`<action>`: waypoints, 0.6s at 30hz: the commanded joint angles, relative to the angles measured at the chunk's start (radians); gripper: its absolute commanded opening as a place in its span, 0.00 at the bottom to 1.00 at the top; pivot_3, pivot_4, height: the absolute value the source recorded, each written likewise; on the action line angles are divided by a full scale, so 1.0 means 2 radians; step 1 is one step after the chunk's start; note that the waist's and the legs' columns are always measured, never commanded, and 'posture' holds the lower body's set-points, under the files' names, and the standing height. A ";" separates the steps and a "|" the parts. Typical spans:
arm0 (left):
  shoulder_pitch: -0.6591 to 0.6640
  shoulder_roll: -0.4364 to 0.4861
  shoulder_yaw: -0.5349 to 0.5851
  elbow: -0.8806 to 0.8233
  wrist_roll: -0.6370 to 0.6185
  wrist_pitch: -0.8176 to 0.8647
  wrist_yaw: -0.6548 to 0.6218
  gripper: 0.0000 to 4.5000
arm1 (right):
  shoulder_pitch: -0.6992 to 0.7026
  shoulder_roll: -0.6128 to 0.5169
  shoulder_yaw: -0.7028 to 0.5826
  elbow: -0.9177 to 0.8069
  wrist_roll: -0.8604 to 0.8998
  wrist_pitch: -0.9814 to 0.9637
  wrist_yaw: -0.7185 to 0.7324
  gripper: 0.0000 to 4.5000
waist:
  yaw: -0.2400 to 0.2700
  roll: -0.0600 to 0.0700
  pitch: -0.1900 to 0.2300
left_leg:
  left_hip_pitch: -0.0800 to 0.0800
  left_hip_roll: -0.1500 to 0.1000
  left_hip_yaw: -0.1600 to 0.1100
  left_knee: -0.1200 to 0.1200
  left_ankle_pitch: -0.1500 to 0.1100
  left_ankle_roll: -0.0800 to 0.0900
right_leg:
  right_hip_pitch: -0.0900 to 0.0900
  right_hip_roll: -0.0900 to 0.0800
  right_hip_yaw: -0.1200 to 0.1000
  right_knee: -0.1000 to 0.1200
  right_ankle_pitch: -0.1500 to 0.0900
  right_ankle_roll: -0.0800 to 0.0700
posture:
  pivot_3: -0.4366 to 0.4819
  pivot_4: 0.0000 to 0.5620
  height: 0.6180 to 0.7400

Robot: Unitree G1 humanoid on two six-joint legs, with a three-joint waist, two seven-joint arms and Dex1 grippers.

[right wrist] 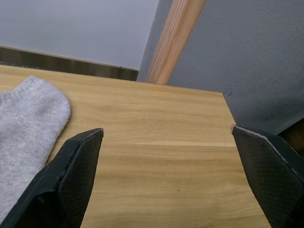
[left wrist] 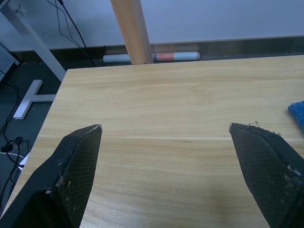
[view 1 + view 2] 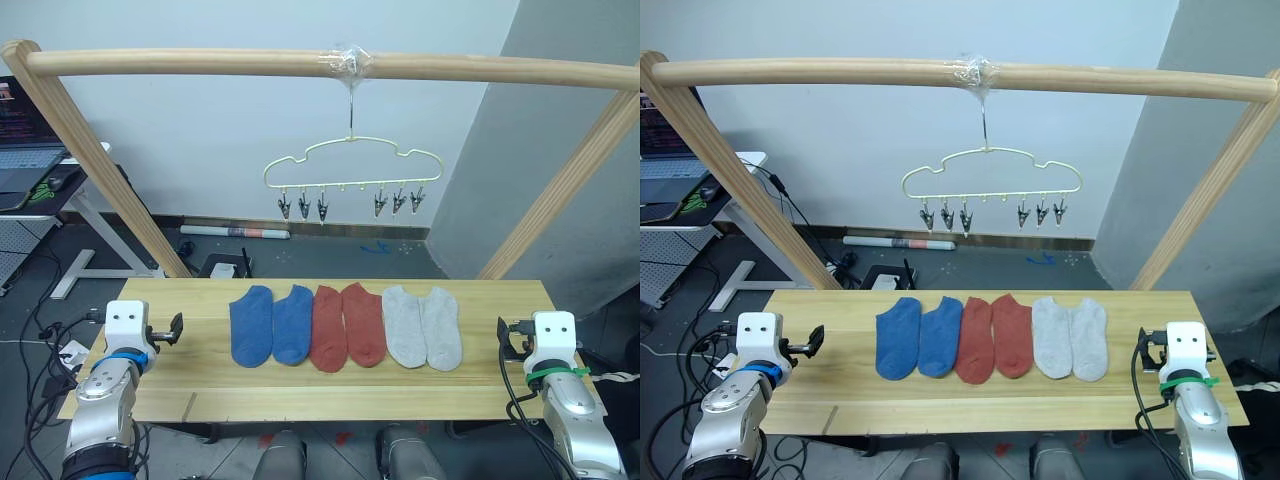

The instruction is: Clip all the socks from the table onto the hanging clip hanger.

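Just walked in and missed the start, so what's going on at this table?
Nothing is being handled yet. Six socks lie in a row on the wooden table: two blue socks, two rust-red socks and two light grey socks. The clip hanger hangs from the wooden pole above them, with nothing on its clips. The left gripper and the right gripper sit open and empty at the table's two ends.
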 commanded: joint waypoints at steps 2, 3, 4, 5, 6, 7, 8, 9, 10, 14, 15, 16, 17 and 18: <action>0.000 0.010 0.004 -0.011 0.002 -0.013 -0.001 0.99 | 0.000 -0.011 -0.015 -0.006 -0.003 -0.012 -0.001 1.00 | 0.000 0.000 -0.001 | 0.000 0.000 0.000 0.000 0.000 0.000 | 0.000 0.000 0.000 0.000 0.000 0.000 | 0.58 0.18 1.00; 0.001 0.010 0.003 -0.017 0.003 -0.013 0.000 0.99 | 0.000 -0.012 -0.015 -0.006 -0.003 -0.012 0.001 1.00 | 0.000 0.000 -0.002 | 0.000 0.000 0.000 0.000 0.000 0.000 | 0.000 0.000 0.000 0.000 0.000 0.000 | 0.58 0.18 1.00; 0.003 0.009 0.003 -0.023 0.003 -0.012 0.000 0.99 | 0.001 -0.013 -0.014 -0.006 -0.003 -0.013 0.001 1.00 | 0.000 0.000 -0.002 | 0.000 0.000 0.000 0.000 0.000 0.000 | 0.000 0.000 0.000 0.000 0.000 0.000 | 0.57 0.18 1.00; 0.004 0.009 0.003 -0.026 0.003 -0.012 0.001 0.99 | 0.001 -0.014 -0.014 -0.005 -0.003 -0.013 0.001 1.00 | 0.000 0.000 -0.003 | 0.000 0.000 0.000 0.000 0.000 0.000 | 0.000 0.000 0.000 0.000 0.000 0.000 | 0.57 0.18 1.00; 0.005 0.008 0.003 -0.028 0.003 -0.011 0.001 0.99 | 0.002 -0.014 -0.013 -0.005 -0.003 -0.014 0.001 1.00 | 0.000 0.000 -0.003 | 0.000 0.000 0.000 0.000 0.000 0.000 | 0.000 0.000 0.000 0.000 0.000 0.000 | 0.57 0.18 1.00; 0.007 0.009 0.000 -0.038 0.004 -0.010 -0.001 0.99 | -0.001 -0.015 -0.013 -0.006 -0.003 -0.013 0.000 1.00 | 0.000 0.000 -0.003 | 0.000 0.000 0.000 0.000 0.000 0.000 | 0.000 0.000 0.000 0.000 0.000 0.000 | 0.56 0.19 1.00; 0.008 0.009 -0.002 -0.046 0.005 -0.008 -0.002 0.99 | -0.003 -0.015 -0.012 -0.006 -0.003 -0.013 0.000 1.00 | 0.000 0.000 -0.003 | 0.000 0.000 0.000 0.000 0.000 0.000 | 0.000 0.000 0.000 0.000 0.000 0.000 | 0.56 0.19 1.00; 0.009 0.009 -0.003 -0.051 0.005 -0.007 -0.003 0.99 | -0.005 -0.015 -0.012 -0.007 -0.002 -0.013 0.000 1.00 | 0.000 0.000 -0.003 | 0.000 0.000 0.000 0.000 0.000 0.000 | 0.000 0.000 0.000 0.000 0.000 0.000 | 0.56 0.19 1.00; 0.011 0.008 -0.002 -0.058 0.002 -0.003 -0.005 0.99 | -0.004 -0.015 -0.012 -0.008 -0.002 -0.013 -0.001 1.00 | 0.000 0.000 -0.003 | 0.000 0.000 0.000 0.000 0.000 0.000 | 0.000 0.000 0.000 0.000 0.000 0.000 | 0.56 0.19 1.00; 0.015 0.005 0.009 -0.081 -0.009 0.012 -0.005 0.99 | 0.001 -0.013 -0.011 -0.013 -0.003 -0.014 0.000 1.00 | -0.001 0.001 -0.003 | 0.000 0.000 0.000 0.000 0.000 0.000 | 0.000 0.000 0.000 0.000 0.000 0.000 | 0.55 0.21 1.00; 0.016 0.005 0.011 -0.089 -0.012 0.015 -0.004 0.99 | 0.002 -0.013 -0.011 -0.014 -0.003 -0.015 0.000 1.00 | -0.001 0.001 -0.003 | 0.000 0.000 0.000 0.000 0.000 0.000 | 0.000 0.000 0.000 0.000 0.000 0.000 | 0.55 0.21 1.00; 0.017 0.005 0.011 -0.095 -0.013 0.018 -0.004 0.99 | 0.002 -0.014 -0.011 -0.015 -0.003 -0.015 0.000 1.00 | -0.001 0.001 -0.003 | 0.000 0.000 0.000 0.000 0.000 0.000 | 0.000 0.000 0.000 0.000 0.000 0.000 | 0.55 0.21 1.00; 0.019 0.003 0.012 -0.104 -0.018 0.022 -0.005 0.99 | 0.002 -0.014 -0.011 -0.016 -0.003 -0.015 0.001 1.00 | -0.001 0.001 -0.003 | 0.000 0.000 0.000 0.000 0.000 0.000 | 0.000 0.000 0.000 0.000 0.000 0.000 | 0.54 0.21 1.00; 0.023 0.000 0.014 -0.122 -0.024 0.026 -0.006 0.99 | 0.002 -0.016 -0.009 -0.019 -0.004 -0.015 0.003 1.00 | -0.002 0.001 -0.003 | 0.000 0.000 0.000 0.000 0.000 0.000 | 0.000 0.000 0.000 0.000 0.000 0.000 | 0.54 0.22 1.00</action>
